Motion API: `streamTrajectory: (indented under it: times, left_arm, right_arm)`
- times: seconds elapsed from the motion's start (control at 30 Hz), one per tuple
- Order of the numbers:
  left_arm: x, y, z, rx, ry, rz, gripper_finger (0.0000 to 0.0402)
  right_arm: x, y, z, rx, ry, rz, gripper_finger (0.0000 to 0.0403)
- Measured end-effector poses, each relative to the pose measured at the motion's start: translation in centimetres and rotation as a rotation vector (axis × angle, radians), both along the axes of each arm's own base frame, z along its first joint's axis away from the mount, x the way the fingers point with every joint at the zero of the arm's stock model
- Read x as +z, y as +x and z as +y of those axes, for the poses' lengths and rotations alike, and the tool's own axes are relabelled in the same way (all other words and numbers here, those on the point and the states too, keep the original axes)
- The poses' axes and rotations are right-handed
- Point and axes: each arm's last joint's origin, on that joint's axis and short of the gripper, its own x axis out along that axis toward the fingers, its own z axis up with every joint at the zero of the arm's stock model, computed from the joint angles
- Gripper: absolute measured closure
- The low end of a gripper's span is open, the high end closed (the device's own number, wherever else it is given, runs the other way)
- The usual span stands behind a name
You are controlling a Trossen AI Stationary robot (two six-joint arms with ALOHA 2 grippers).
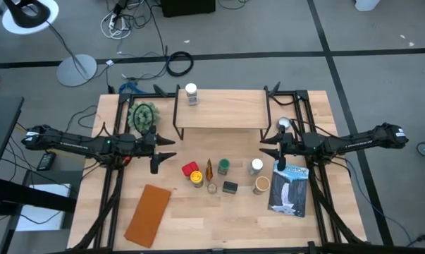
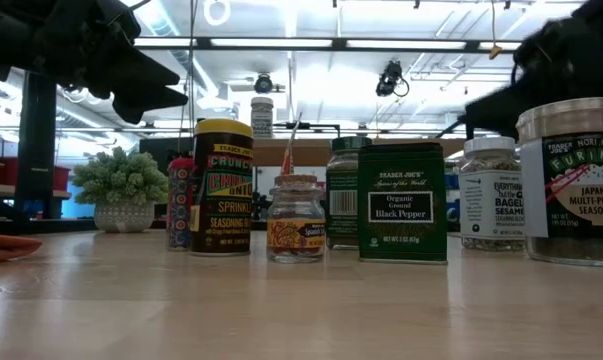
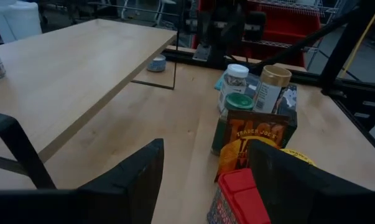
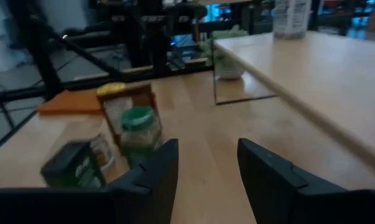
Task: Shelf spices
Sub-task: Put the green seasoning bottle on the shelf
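Observation:
The shelf (image 1: 223,109), a light plank on thin black legs, stands at the table's far middle. One white-lidded spice jar (image 1: 191,94) stands on its left end. Several more spices stand grouped on the table in front of it: a red box (image 1: 190,168), a yellow-lidded jar (image 1: 196,178), an amber packet (image 1: 209,169), a green-lidded jar (image 1: 223,166), a dark tin (image 1: 230,187), a white-lidded jar (image 1: 256,166) and a tan-lidded jar (image 1: 261,185). My left gripper (image 1: 168,150) hovers open left of the group. My right gripper (image 1: 266,146) hovers open to its right, near the shelf's right leg. Nothing is between either pair of fingers.
A blue-and-white book (image 1: 290,189) lies at the right, a flat brown pad (image 1: 147,214) at the near left, and a small potted plant (image 1: 143,116) left of the shelf. A small white-topped thing (image 1: 283,123) sits by the shelf's right legs. Bare wood lies along the near edge.

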Motion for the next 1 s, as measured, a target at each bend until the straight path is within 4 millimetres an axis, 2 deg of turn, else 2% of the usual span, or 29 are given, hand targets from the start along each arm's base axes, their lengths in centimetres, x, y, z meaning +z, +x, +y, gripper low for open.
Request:
streamTrajectory:
  times: [0.27, 0.5, 0.77, 1.0]
  left_arm:
    - [0.0, 0.0, 0.0, 0.001, 0.0, -0.001, 0.0163]
    - [0.0, 0.0, 0.0, 0.002, -0.001, -0.003, 0.0163]
    - [0.0, 0.0, 0.0, 0.003, -0.008, -0.004, 0.0163]
    - [0.0, 0.0, 0.0, 0.004, -0.008, -0.004, 0.0163]
  right_arm:
    - [5.5, 2.5, 0.1, -0.019, -0.099, 0.147, 0.0245]
    - [9.2, 7.4, 0.5, 0.042, -0.305, 0.409, 0.0245]
    - [11.0, 15.0, 1.0, 0.144, -0.51, 0.627, 0.0244]
    - [11.6, 20.0, 1.3, 0.21, -0.508, 0.913, 0.0237]
